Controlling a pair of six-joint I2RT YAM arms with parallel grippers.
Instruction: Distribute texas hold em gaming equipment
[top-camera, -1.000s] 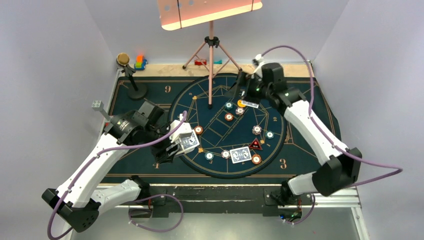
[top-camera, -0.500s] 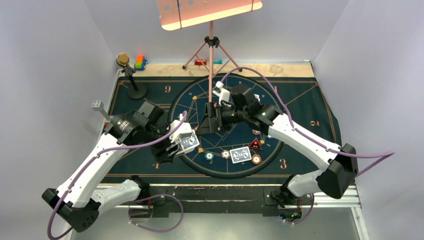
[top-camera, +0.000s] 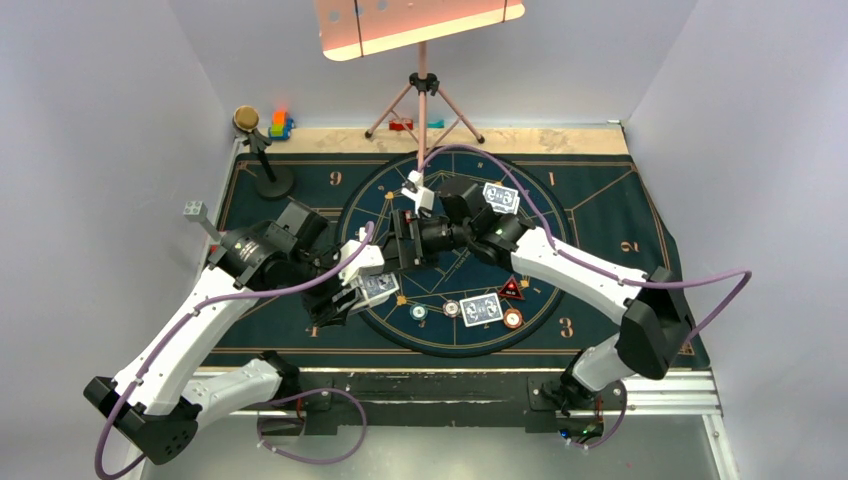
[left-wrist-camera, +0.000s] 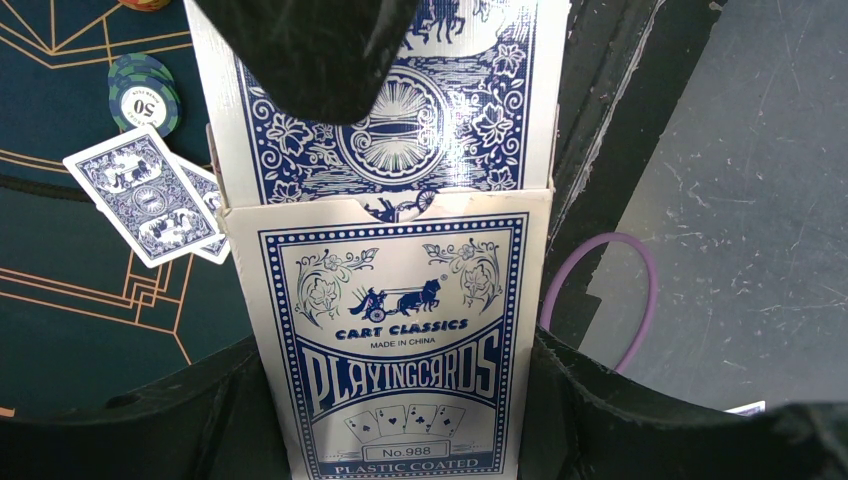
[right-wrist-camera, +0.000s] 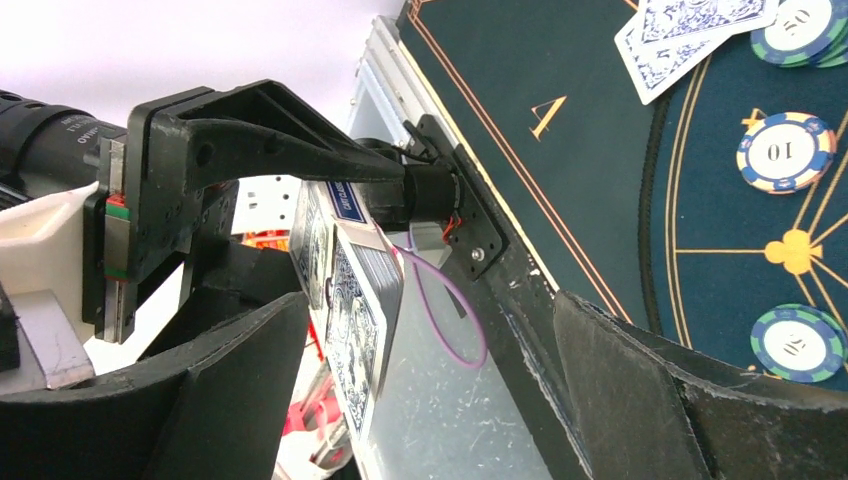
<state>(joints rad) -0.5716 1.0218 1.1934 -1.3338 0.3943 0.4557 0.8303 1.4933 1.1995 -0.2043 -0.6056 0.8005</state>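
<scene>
Gripping card box (left-wrist-camera: 390, 340) in left hand (top-camera: 350, 286), open end offered mid-frame; facing it with right hand (top-camera: 399, 243) wide, seemingly to draw cards.

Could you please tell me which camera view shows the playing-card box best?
The left wrist view: the card box fills it, print readable. Top external shows it small in the left gripper; right wrist sees it nearly edge-on.

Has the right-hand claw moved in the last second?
Yes. The right claw swung left and nearer, crossing from right of the pink tripod stand to its left, toward the card box the left claw holds.
</scene>
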